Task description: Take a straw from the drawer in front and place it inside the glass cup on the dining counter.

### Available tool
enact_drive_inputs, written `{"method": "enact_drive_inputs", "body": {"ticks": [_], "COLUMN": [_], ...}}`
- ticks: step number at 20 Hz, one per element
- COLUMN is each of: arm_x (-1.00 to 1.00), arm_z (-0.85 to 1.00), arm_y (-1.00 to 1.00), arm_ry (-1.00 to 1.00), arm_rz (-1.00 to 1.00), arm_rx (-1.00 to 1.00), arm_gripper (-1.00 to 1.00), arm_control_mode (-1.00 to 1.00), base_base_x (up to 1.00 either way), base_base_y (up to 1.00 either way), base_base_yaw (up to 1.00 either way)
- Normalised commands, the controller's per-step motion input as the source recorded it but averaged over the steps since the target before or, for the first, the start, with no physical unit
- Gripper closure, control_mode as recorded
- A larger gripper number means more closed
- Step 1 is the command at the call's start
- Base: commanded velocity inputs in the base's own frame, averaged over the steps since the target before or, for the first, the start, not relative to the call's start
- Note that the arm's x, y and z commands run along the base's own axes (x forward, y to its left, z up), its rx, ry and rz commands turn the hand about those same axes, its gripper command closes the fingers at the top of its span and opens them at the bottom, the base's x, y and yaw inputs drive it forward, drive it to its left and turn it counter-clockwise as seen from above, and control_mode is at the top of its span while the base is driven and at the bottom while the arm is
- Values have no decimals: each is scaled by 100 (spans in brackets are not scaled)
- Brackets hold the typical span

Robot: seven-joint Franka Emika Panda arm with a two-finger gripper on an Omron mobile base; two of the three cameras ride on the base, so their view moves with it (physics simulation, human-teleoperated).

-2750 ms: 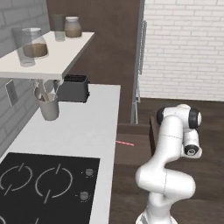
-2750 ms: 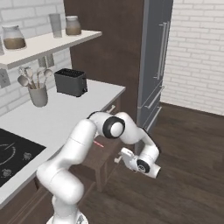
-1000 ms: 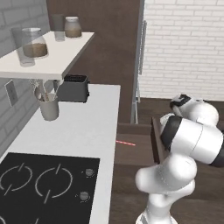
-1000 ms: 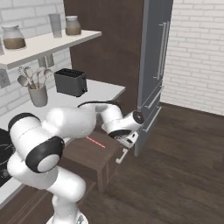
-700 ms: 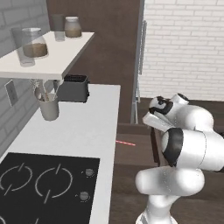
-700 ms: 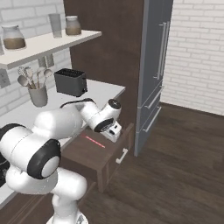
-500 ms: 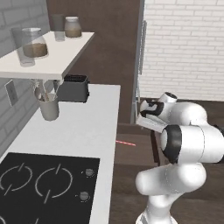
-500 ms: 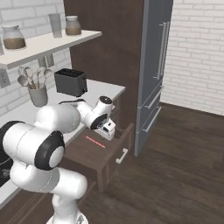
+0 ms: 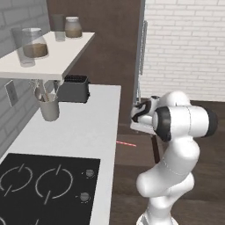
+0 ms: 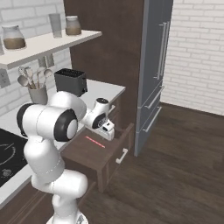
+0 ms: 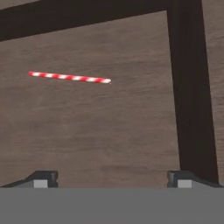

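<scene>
Red-white straw (image 11: 69, 78) flat in drawer (image 10: 98, 153); gripper (image 11: 109, 177) spread wide, empty, tips mostly cut off.

No legible txt anywhere.

Light is even and soft in all views, without glare. Shadows are weak, only a darker zone under the shelf (image 9: 48, 59) at upper left. Everything looks slightly blurry and low in detail; edges are not distorted.
</scene>
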Motion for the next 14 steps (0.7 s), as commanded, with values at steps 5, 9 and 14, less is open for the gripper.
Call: {"method": "enact_drive_inputs", "body": {"ticks": [5, 9, 14], "arm_x": [21, 4, 6], "arm_z": [-54, -44, -42], "arm_y": [-9, -32, -32], "arm_ry": [0, 0, 0], "arm_rz": [0, 0, 0], "arm_rx": [-3, -6, -8], "arm_gripper": [-100, -100, -100], "arm_control_mode": [-100, -100, -100], "base_base_x": [0, 0, 0], "base_base_y": [0, 0, 0], "base_base_yaw": [0, 0, 0]}}
